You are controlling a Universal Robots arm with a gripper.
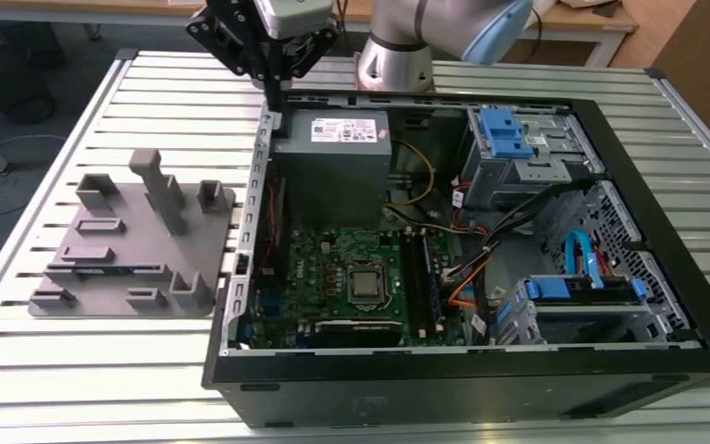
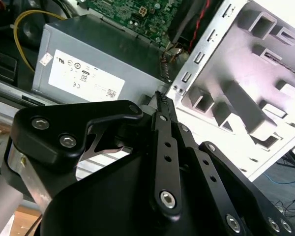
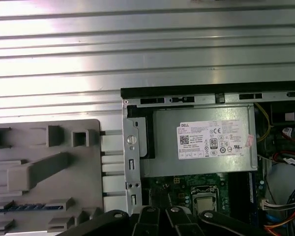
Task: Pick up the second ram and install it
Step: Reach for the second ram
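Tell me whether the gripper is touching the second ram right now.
Apart. In the exterior view the gripper hangs over the computer case, while the second ram lies in the grey fixture, far off.

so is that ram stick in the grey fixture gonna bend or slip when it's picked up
Probably stiff, not floppy: the ram looks like a thin flat board standing on edge in the grey fixture. Likely light for its length. With just a narrow edge exposed, it could slip.

Workshop: slotted bench (image 1: pixel 84 370), opened computer (image 1: pixel 454 388)
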